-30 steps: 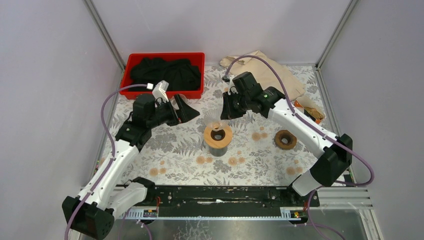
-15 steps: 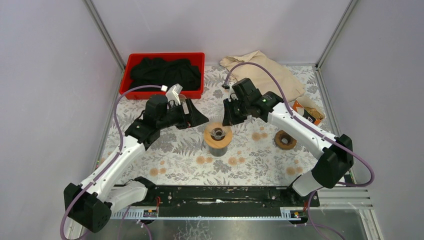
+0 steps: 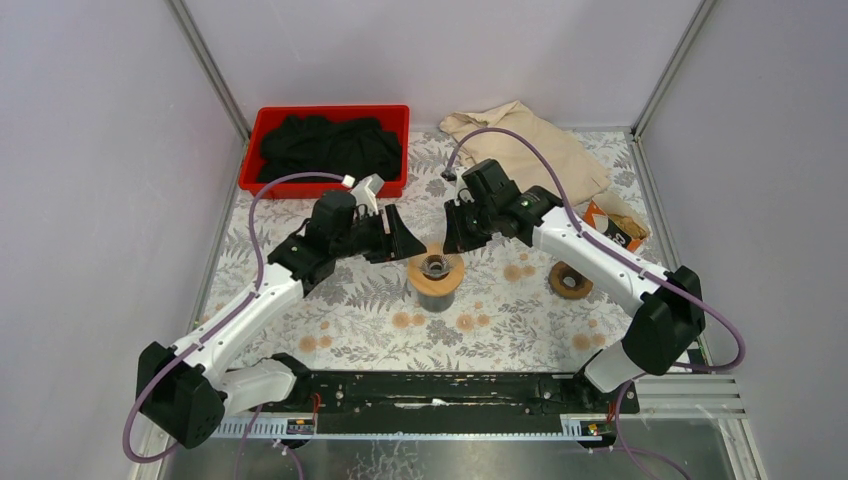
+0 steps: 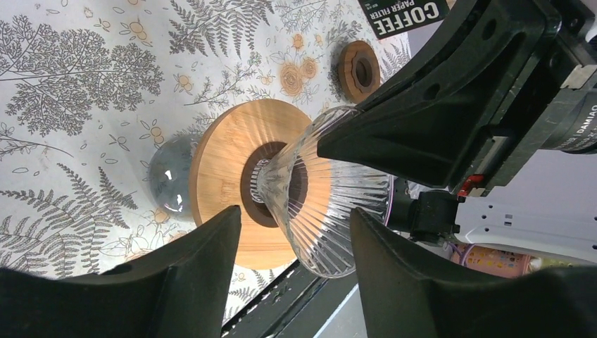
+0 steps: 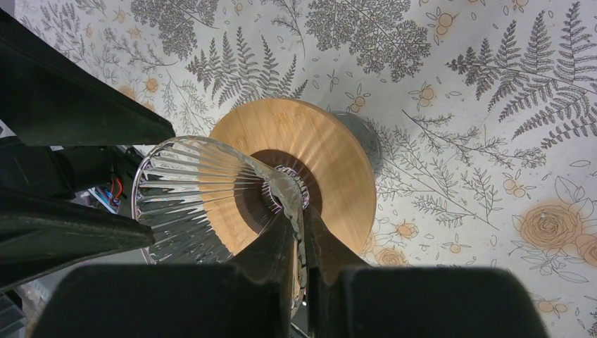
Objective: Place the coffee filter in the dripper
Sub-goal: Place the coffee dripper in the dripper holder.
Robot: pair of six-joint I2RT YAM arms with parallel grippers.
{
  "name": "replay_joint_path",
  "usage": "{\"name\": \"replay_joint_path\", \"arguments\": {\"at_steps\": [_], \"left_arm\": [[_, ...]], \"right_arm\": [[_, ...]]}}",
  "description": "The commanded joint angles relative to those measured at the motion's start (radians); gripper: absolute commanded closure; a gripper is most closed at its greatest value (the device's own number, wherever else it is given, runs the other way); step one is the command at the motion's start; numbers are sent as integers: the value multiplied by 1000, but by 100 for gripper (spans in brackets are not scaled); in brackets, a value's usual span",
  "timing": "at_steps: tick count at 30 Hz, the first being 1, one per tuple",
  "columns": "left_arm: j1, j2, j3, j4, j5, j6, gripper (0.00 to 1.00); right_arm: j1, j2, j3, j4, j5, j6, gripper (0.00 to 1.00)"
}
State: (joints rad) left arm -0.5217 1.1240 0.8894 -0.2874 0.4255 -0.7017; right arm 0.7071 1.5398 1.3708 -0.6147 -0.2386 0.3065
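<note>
While the right gripper (image 5: pixel 296 236) pinches the rim of the filter (image 5: pixel 204 190), held over the dripper (image 5: pixel 331 155) mid-table, the left gripper (image 4: pixel 296 215) straddles the filter, fingers apart. We see the clear ribbed filter, and the filter box (image 3: pixel 618 226) on the right. We judge the filter is being lowered into the dripper. Next, the filter must be set in the dripper.

Left tool (image 4: pixel 294 236) straddles the clear ribbed filter.
</note>
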Motion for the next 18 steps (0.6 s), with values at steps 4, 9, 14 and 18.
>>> {"name": "replay_joint_path", "arguments": {"at_steps": [4,9,14,18], "left_arm": [[-25,14,6,42,-27,12,42],[-35,18,18,10,-49,27,49],[-43,19,28,-14,-72,37,50],[-47,21,31,-19,-73,40,51]], "right_arm": [[9,-7,-10,47,-27,-24,95],[9,-22,-7,49,-39,-27,84],[9,-38,0,43,-39,-26,75],[9,-62,-1,46,-34,-23,72]]}}
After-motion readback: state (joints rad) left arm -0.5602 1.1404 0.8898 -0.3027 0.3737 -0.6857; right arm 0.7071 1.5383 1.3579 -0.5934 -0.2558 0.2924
